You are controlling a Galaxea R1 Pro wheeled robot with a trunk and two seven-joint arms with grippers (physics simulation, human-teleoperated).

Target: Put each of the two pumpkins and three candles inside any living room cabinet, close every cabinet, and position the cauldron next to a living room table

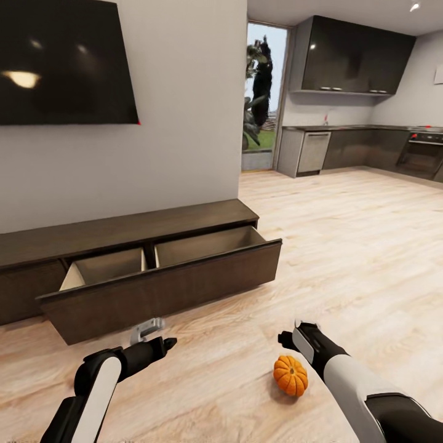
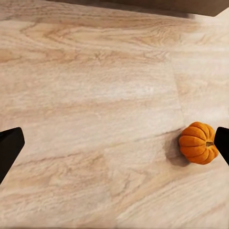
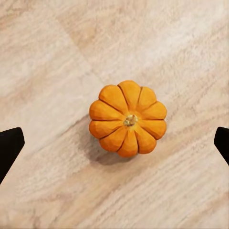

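Observation:
One orange pumpkin (image 1: 290, 375) sits upright on the light wood floor, stem up. My right gripper (image 1: 289, 338) hovers straight above it, open; in the right wrist view the pumpkin (image 3: 128, 118) lies centred between the two dark fingertips (image 3: 9, 145), untouched. My left gripper (image 1: 147, 330) hangs open over bare floor near the drawer front; its wrist view catches the same pumpkin (image 2: 198, 142) beside one fingertip (image 2: 223, 143). The long dark brown cabinet (image 1: 129, 231) stands against the wall with a wide drawer (image 1: 166, 286) pulled out, and what shows of its two pale compartments is bare.
A black wall TV (image 1: 61, 61) hangs above the cabinet. Past the wall corner lie open plank floor (image 1: 357, 234), a glass door (image 1: 264, 92) and the kitchen's glossy dark cupboards (image 1: 357, 55) and oven (image 1: 424, 154) at the far right.

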